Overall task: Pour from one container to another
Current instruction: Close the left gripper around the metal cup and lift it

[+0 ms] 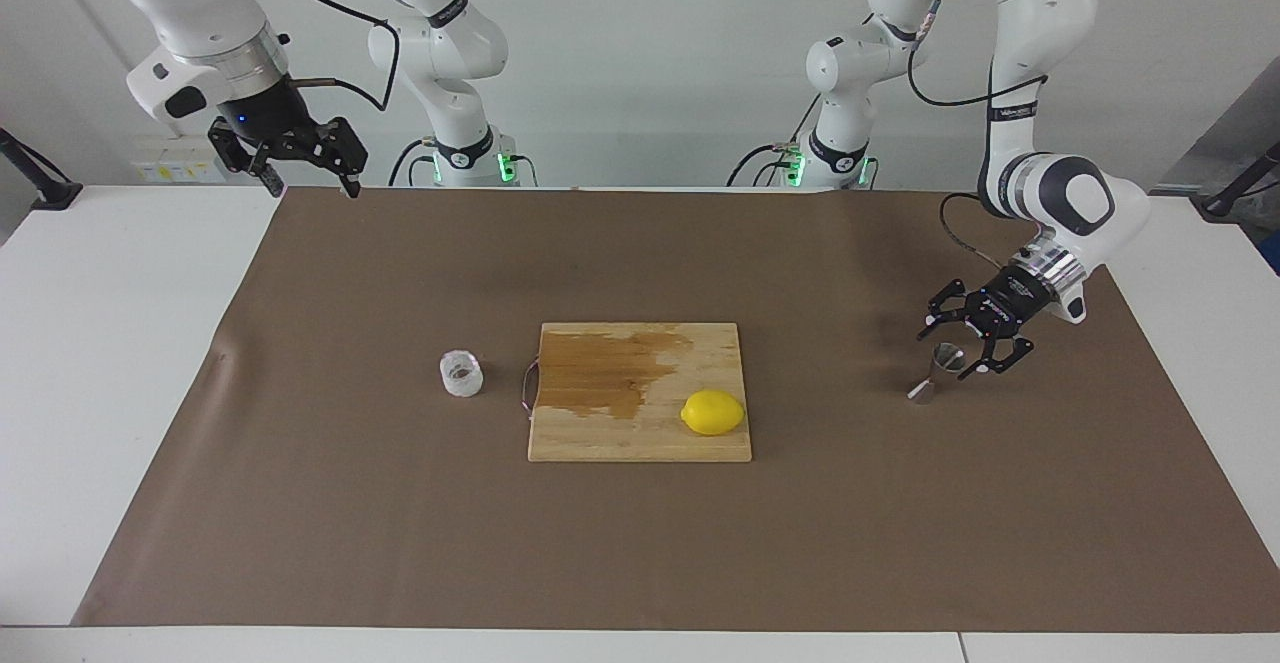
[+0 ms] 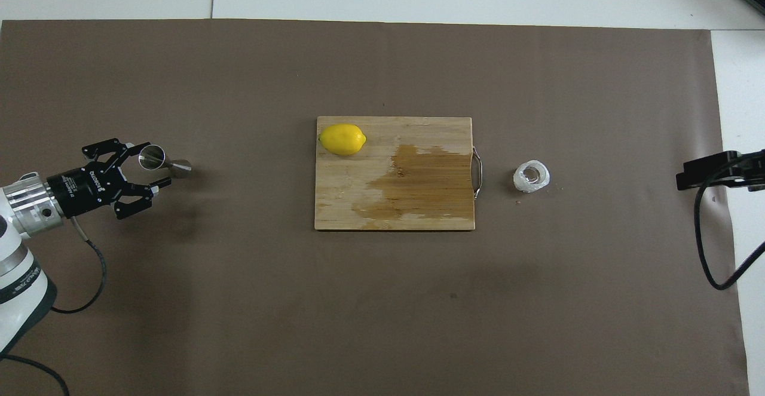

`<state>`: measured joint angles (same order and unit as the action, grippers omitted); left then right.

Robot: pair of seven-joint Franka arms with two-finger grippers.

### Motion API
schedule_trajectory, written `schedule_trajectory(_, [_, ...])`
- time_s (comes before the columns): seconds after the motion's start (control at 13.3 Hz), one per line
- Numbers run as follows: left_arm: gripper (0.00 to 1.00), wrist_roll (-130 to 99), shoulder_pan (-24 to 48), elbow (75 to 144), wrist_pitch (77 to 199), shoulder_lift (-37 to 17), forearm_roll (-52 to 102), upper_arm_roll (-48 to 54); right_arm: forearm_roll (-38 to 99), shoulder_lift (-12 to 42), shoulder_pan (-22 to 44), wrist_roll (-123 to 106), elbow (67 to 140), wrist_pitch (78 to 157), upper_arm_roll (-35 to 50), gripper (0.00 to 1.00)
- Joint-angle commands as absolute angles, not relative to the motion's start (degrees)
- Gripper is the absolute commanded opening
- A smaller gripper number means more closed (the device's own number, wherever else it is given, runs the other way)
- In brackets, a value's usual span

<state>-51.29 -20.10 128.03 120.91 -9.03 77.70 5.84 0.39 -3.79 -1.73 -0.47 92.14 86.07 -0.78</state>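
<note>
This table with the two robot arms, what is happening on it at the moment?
The left gripper is down at the metal jigger, which stands tilted on the brown mat toward the left arm's end of the table; its fingers sit on either side of the jigger's upper cone. The clear cup stands untouched beside the cutting board, toward the right arm's end. A lemon lies on the board, which has a wet stain. The right gripper waits open, raised. Nothing is poured yet.

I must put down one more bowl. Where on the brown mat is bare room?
Bare mat lies between the clear cup and the right arm's end, and between the cutting board and the metal jigger. It is crowded at the jigger, where the left gripper reaches.
</note>
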Motion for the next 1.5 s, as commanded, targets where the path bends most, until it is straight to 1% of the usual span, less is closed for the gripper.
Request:
schedule_trajectory(0.0, [0.83,-49.7,-20.2,128.9,120.1,-8.3,79.0,5.8,0.5,-4.5,-2.2,-0.1,92.5,85.6,-0.6,1.0])
schedule_trajectory(0.08, [0.83,-49.7,-20.1,128.8,120.1,-8.3,79.0,5.8,0.5,-4.5,-2.2,-0.1,92.5,85.6,-0.6,1.0])
schedule_trajectory(0.15, [0.79,-49.7,-20.2,128.8,120.1,-8.3,79.0,5.8,0.6,-4.5,-2.2,-0.1,92.5,85.6,-0.6,1.0])
schedule_trajectory(0.3, [0.7,-49.7,-20.2,128.8,120.1,-8.3,79.0,5.8,0.5,-4.5,-2.2,-0.1,92.5,85.6,-0.6,1.0])
schedule_trajectory(0.53, [0.42,-49.7,-20.2,128.8,120.1,-8.3,79.0,5.8,0.5,-4.5,-2.2,-0.1,92.5,85.6,-0.6,1.0])
schedule_trajectory(0.6, [0.37,-49.7,-20.2,128.8,120.1,-8.3,79.0,5.8,0.5,-4.5,-2.2,-0.1,92.5,85.6,-0.6,1.0])
schedule_trajectory(0.68, [0.35,-49.7,-20.2,128.8,120.1,-8.3,79.0,5.8,0.5,-4.5,-2.2,-0.1,92.5,85.6,-0.6,1.0])
schedule_trajectory(0.75, [0.29,-49.7,-20.2,128.7,119.9,-8.3,79.0,5.8,0.5,-4.5,-2.2,-0.1,92.5,85.6,-0.6,1.0])
schedule_trajectory(0.83, [0.21,-49.8,-20.2,128.6,119.6,-8.3,79.0,5.8,0.5,-4.5,-2.2,-0.1,92.5,85.6,-0.6,1.0])
schedule_trajectory(0.98, [0.0,-50.2,-20.1,127.7,119.0,-8.4,79.0,5.9,0.5,-4.7,-2.2,-0.1,92.5,85.6,-0.6,1.0])
schedule_trajectory(1.13, [0.0,-51.3,-19.8,126.0,118.1,-8.2,78.8,6.2,0.5,-5.7,-2.2,-0.1,92.5,85.6,-0.6,1.0])
schedule_trajectory(1.28, [0.0,-53.9,-17.8,124.8,118.2,-7.7,78.7,6.3,0.5,-6.5,-2.2,-0.1,92.5,85.5,-0.6,1.0])
schedule_trajectory(1.43, [0.0,-61.7,-15.0,122.1,118.6,-7.6,78.5,6.5,0.6,-7.1,-2.2,-0.1,92.5,85.5,-0.6,1.0])
